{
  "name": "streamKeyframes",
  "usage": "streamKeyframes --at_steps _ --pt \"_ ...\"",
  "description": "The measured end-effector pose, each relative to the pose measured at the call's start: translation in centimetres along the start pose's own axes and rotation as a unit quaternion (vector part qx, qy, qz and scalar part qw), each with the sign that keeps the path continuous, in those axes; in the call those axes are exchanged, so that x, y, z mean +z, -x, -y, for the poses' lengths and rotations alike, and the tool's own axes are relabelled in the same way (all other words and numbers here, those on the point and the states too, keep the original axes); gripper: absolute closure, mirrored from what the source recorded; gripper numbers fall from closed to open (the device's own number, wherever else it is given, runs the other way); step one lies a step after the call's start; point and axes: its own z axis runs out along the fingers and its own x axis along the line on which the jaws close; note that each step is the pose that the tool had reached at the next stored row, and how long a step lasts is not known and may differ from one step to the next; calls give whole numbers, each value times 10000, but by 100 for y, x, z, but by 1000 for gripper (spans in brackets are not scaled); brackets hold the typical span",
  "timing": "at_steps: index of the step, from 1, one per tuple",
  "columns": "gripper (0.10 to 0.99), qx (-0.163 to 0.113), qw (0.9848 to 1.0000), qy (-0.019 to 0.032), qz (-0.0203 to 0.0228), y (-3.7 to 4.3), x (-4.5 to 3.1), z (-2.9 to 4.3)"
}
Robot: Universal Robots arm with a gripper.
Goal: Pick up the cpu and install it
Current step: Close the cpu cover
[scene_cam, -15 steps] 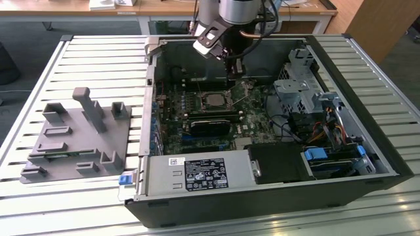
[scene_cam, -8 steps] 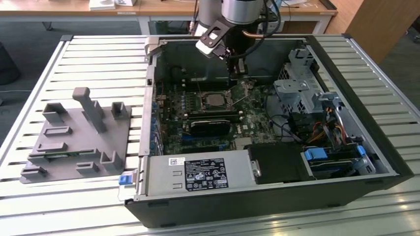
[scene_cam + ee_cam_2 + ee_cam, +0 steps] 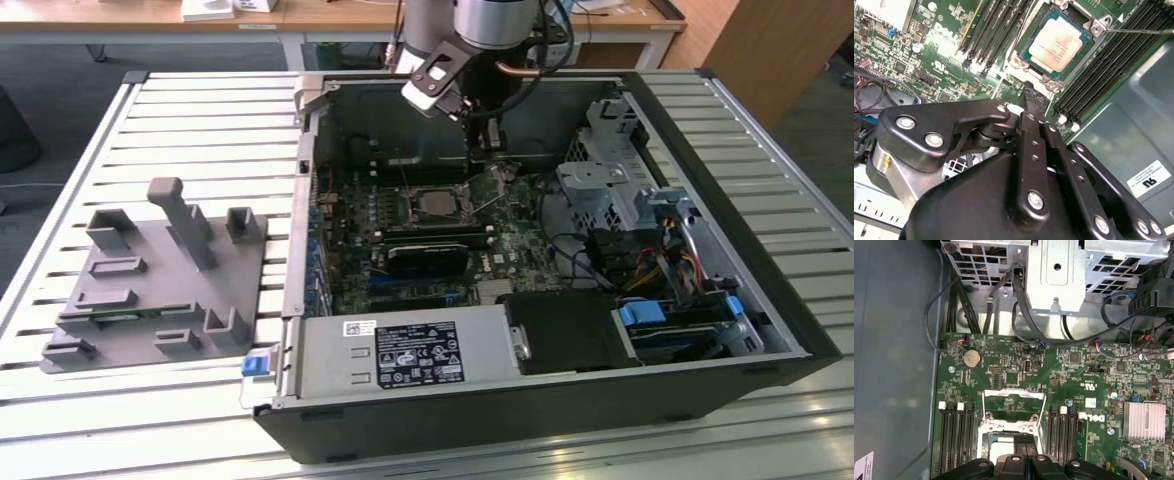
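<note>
Cpu [image 3: 1056,45] lies flat in the socket [image 3: 1019,62]. The hand [image 3: 1030,96] hangs just beside it, fingers together and empty. Seating looks square, so any press should be light and straight down.

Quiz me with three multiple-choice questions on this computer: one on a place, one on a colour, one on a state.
1. Where is the cpu? A on the floor; B in the motherboard socket; C in a drawer.
2. The motherboard is: A green; B red; C white.
3. The computer case is: A closed; B upside down; C open.
B: its metal top shows inside the socket. A: green in both wrist views. C: its insides show in the exterior view.
</note>
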Motion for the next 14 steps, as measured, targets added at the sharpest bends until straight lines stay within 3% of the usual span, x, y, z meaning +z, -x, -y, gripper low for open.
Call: streamKeyframes --at_steps 14 --pt "980 1 10000 0 0 -12 7 -74"
